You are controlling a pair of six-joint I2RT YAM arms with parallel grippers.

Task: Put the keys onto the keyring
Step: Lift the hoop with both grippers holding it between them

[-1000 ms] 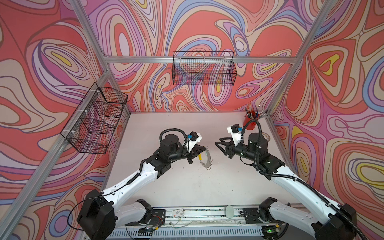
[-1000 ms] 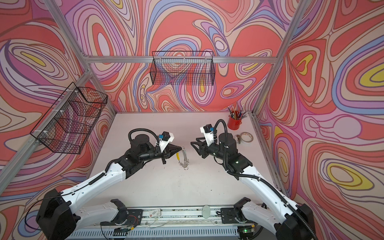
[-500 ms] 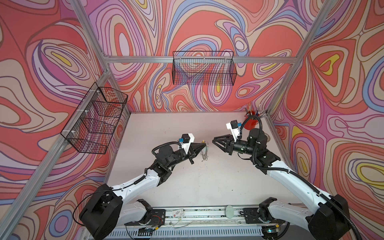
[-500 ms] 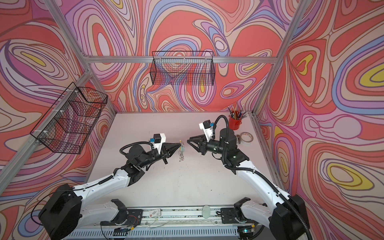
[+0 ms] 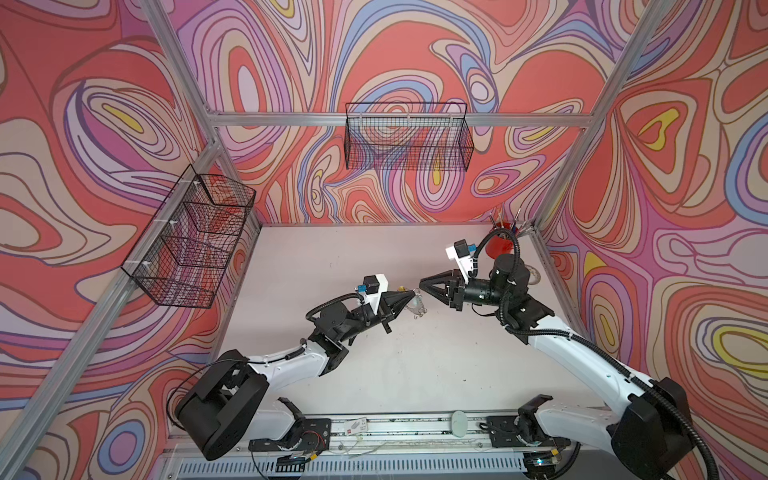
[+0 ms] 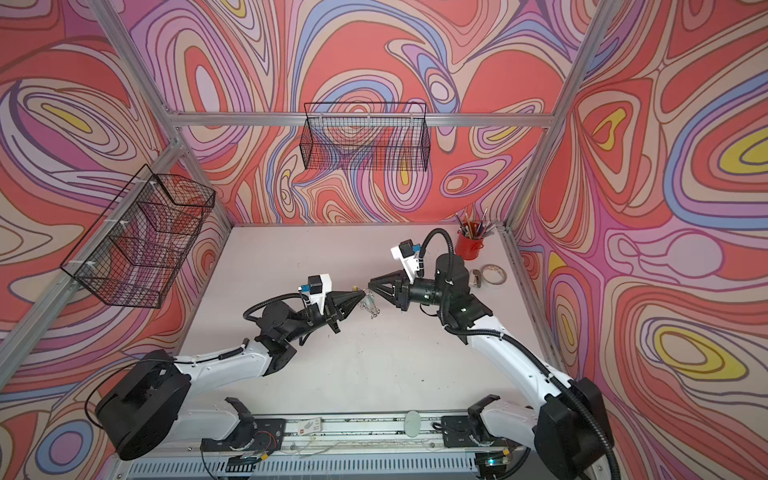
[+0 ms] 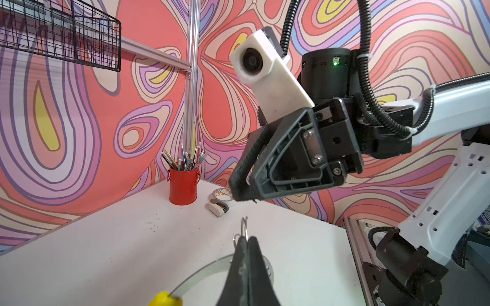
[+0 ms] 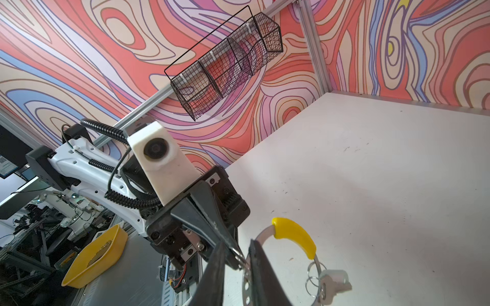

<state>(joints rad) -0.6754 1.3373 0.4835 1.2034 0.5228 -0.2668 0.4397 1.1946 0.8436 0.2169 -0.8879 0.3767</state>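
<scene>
The keyring [image 8: 265,234] is a flat grey hoop with a yellow sleeve [image 8: 294,235]. It hangs above the table in both top views [image 5: 417,306] [image 6: 369,305]. My left gripper [image 7: 246,238] is shut on its rim beside a small wire loop [image 7: 244,226]. One silver key with a pale tag [image 8: 332,282] dangles from wire loops on the hoop. My right gripper [image 8: 236,245] faces the left one tip to tip [image 5: 422,284]. Its jaws stand narrowly open just short of a wire loop and the left fingertips [image 8: 230,247].
A red pencil cup [image 6: 469,245] and a whitish tape roll [image 6: 493,274] stand at the table's back right, with a small white block [image 7: 218,208] beside the roll. Wire baskets hang on the back wall [image 5: 407,141] and the left wall [image 5: 191,237].
The left gripper has held the keyring at about the same spot. The right gripper has swung in to meet it, and its jaws have narrowed.
</scene>
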